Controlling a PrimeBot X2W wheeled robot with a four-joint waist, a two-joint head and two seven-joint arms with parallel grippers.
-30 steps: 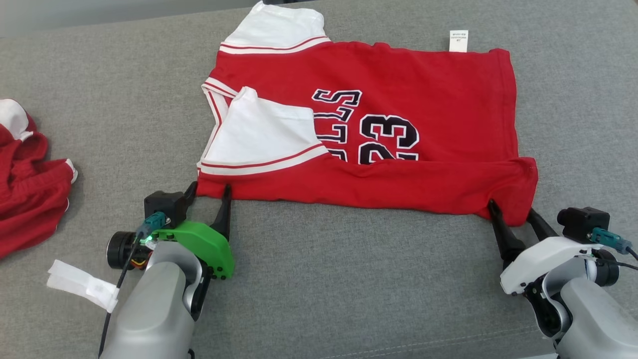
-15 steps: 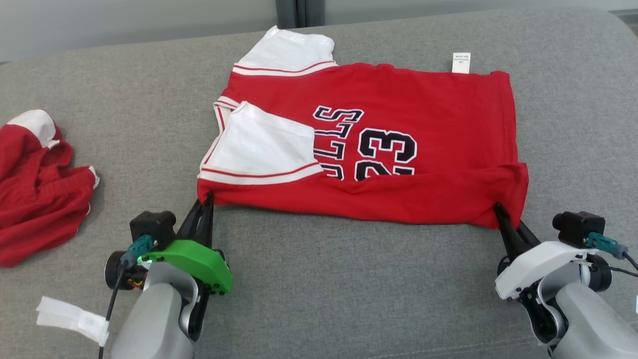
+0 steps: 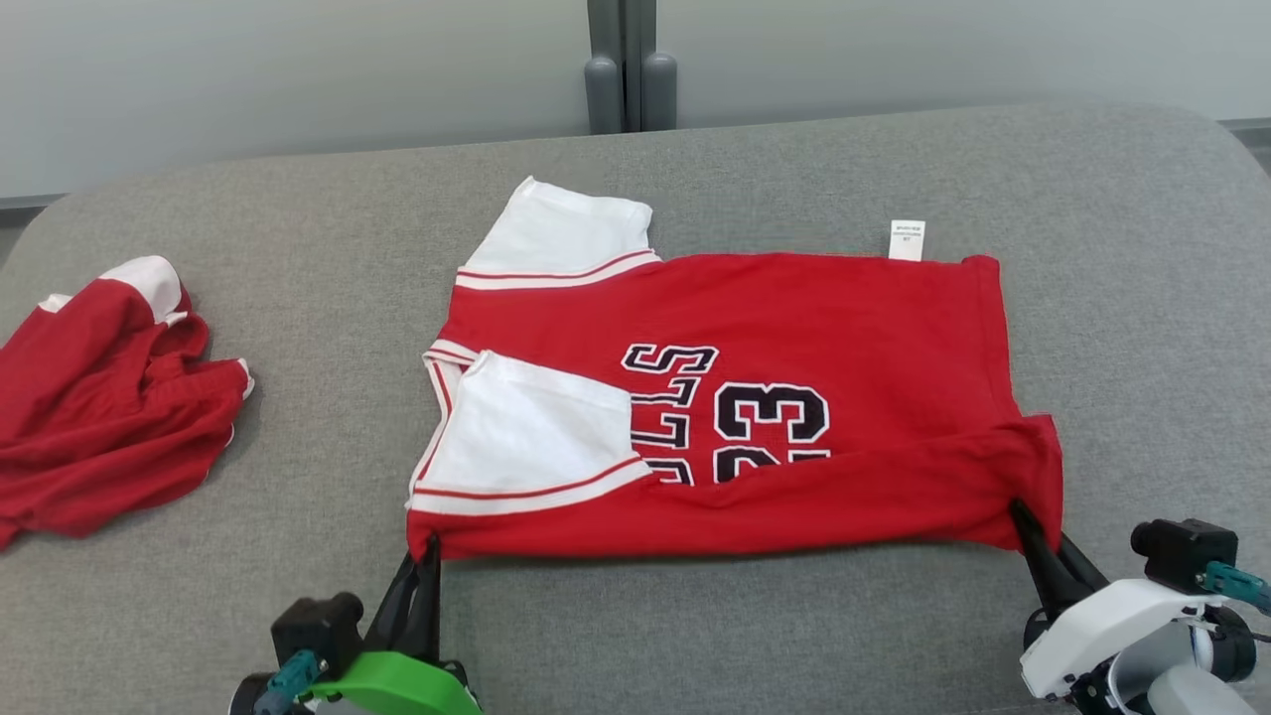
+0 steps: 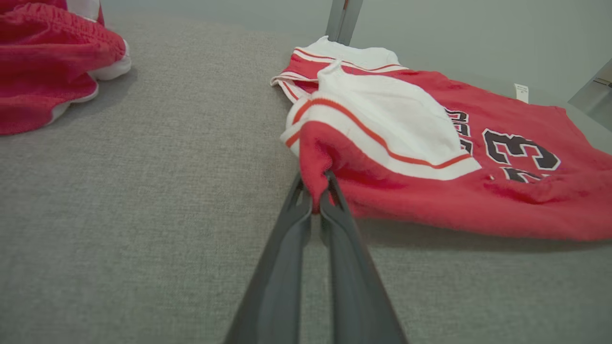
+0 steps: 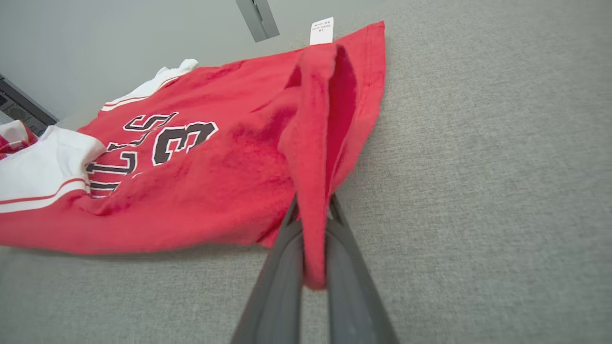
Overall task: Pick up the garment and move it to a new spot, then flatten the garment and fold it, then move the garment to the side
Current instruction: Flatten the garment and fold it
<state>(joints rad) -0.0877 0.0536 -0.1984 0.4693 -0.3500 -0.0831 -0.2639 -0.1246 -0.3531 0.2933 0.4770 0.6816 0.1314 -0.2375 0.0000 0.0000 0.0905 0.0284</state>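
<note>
The garment [image 3: 794, 328] is a red jersey with white sleeves and dark lettering, lying partly folded on the grey cushion. My left gripper [image 3: 425, 554] is shut on its near left corner, and the left wrist view shows red cloth [image 4: 315, 167] pinched between the dark fingers [image 4: 282, 248]. At the near right corner my right gripper [image 3: 1023, 518] is shut on the hem; in the right wrist view a fold of the garment [image 5: 313, 191] runs down between the fingers [image 5: 344, 267]. The near edge is lifted slightly off the cushion between both grippers.
A second red and white garment [image 3: 99, 407] lies crumpled at the left of the grey cushion [image 3: 298, 248]. A pale wall with a grey post [image 3: 626, 79] stands behind the cushion's far edge. Bare cushion lies right of the jersey.
Both grippers have closed on the jersey's near corners and drawn its near edge toward me. The head camera has tilted up, so the wall now shows.
</note>
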